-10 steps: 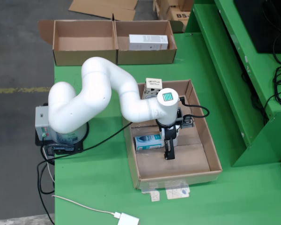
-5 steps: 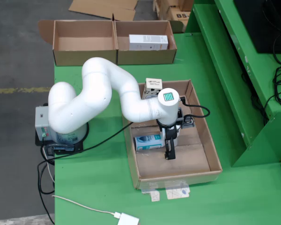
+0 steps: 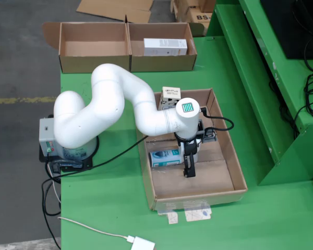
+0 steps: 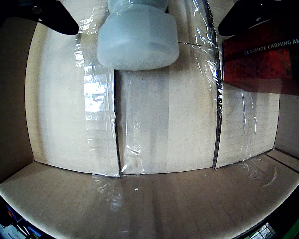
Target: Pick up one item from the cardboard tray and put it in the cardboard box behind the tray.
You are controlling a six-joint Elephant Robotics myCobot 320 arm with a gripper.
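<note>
A white bottle with a teal label [image 3: 164,157] lies in the cardboard tray [image 3: 225,156]. In the wrist view its white cap [image 4: 138,32] sits at the top between my two black fingertips [image 4: 45,15], which stand wide apart and clear of it. My gripper [image 3: 189,167] [image 4: 144,12] is open, low in the tray, just right of the bottle in the overhead view. A dark red box marked "Ceramide" [image 4: 264,59] lies at the right of the wrist view. The two-compartment cardboard box [image 3: 94,61] stands behind the tray.
A small white patterned box [image 3: 170,97] stands at the tray's far left corner. A white carton [image 3: 165,47] lies in the box's right compartment. A black cable [image 3: 221,125] runs over the tray's left wall. The green shelf [image 3: 261,78] rises on the right.
</note>
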